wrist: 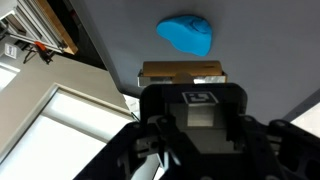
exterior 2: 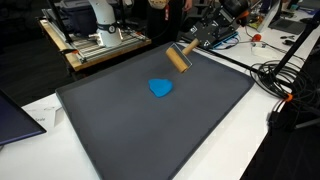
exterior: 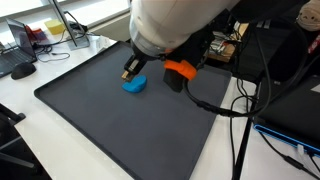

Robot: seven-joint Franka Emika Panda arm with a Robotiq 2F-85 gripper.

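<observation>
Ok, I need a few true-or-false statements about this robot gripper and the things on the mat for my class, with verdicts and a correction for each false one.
1. The gripper is shut on the handle of a tan tool. True.
2. The blue object is held between the jaws. False: it lies on the mat, apart from the gripper.
3. The blue object rests on the dark grey mat. True.
4. The mat lies on a black table. False: the table around it is white.
</observation>
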